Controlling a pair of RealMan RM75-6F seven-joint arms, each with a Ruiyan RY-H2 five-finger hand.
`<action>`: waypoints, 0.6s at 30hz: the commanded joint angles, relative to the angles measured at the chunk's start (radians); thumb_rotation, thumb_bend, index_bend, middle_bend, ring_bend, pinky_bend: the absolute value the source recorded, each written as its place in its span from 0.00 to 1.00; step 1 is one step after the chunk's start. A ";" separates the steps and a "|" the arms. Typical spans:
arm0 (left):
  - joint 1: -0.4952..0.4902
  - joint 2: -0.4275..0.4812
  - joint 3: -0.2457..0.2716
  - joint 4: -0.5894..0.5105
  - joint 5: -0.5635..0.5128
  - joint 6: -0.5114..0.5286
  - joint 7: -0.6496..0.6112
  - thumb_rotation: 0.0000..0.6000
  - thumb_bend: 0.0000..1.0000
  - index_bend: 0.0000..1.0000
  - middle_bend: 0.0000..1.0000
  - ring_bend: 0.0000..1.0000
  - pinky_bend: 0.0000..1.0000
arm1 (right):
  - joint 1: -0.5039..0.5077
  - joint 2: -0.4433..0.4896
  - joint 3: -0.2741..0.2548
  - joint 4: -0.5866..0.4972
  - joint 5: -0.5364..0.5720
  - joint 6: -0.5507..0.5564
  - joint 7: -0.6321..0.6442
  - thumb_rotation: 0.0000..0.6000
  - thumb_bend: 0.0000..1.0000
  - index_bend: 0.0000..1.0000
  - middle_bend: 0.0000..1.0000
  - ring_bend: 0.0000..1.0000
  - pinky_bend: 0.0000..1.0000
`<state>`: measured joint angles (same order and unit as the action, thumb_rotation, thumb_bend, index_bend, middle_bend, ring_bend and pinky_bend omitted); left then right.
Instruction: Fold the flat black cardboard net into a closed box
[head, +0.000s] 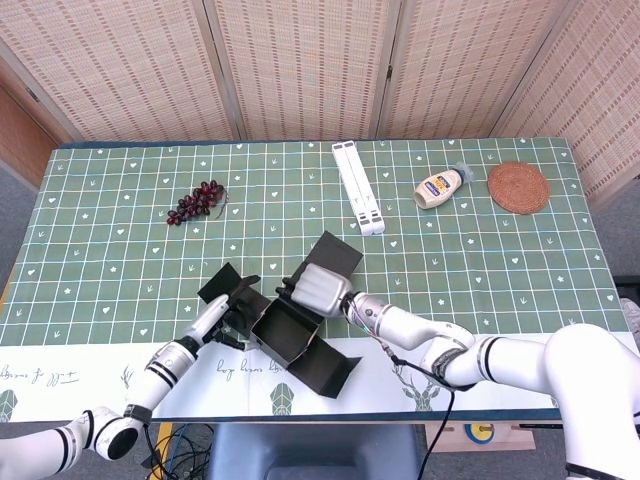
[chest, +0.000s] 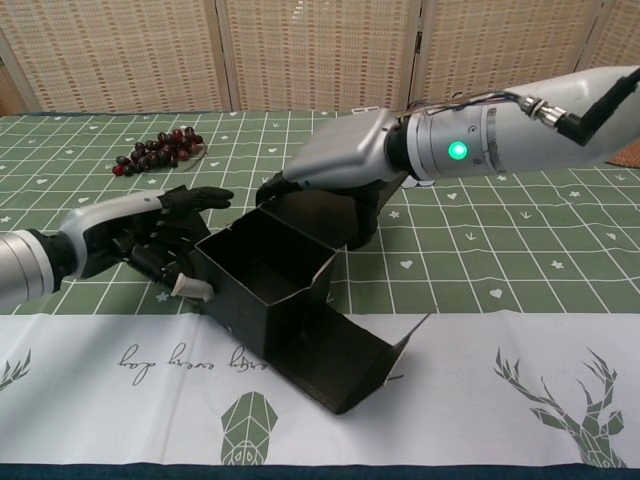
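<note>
The black cardboard box (head: 285, 330) (chest: 262, 275) stands half folded near the table's front edge, its walls up and its top open. A long flap (chest: 345, 360) lies flat toward the front right. My left hand (head: 226, 316) (chest: 150, 240) presses its fingers against the box's left wall and the flap there. My right hand (head: 320, 287) (chest: 335, 170) lies over the far wall, fingers curled down on its rim, with another flap (head: 335, 252) sticking up behind it. Whether either hand truly grips the cardboard is hard to tell.
A bunch of dark grapes (head: 196, 201) (chest: 155, 150) lies at the back left. A white folded stand (head: 357, 186), a mayonnaise bottle (head: 441, 187) and a brown round coaster (head: 518, 187) sit along the back. A white printed cloth strip (chest: 480, 380) covers the table's front edge.
</note>
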<state>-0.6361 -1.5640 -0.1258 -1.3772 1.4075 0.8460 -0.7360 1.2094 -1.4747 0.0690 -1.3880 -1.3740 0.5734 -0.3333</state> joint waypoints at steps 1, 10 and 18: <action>-0.012 0.012 0.018 0.000 0.036 -0.018 -0.074 1.00 0.12 0.00 0.00 0.38 0.47 | 0.002 -0.005 -0.008 0.013 -0.051 0.020 0.032 1.00 0.47 0.35 0.39 0.79 1.00; -0.041 0.031 0.060 0.015 0.109 -0.032 -0.252 1.00 0.12 0.01 0.00 0.38 0.47 | 0.013 -0.033 -0.011 0.065 -0.159 0.074 0.105 1.00 0.47 0.35 0.40 0.79 1.00; -0.057 0.027 0.088 0.041 0.146 -0.012 -0.350 1.00 0.12 0.03 0.00 0.38 0.47 | 0.025 -0.059 -0.017 0.106 -0.223 0.107 0.151 1.00 0.47 0.35 0.40 0.79 1.00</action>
<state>-0.6897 -1.5360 -0.0434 -1.3402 1.5485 0.8295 -1.0787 1.2323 -1.5286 0.0540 -1.2898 -1.5868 0.6721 -0.1920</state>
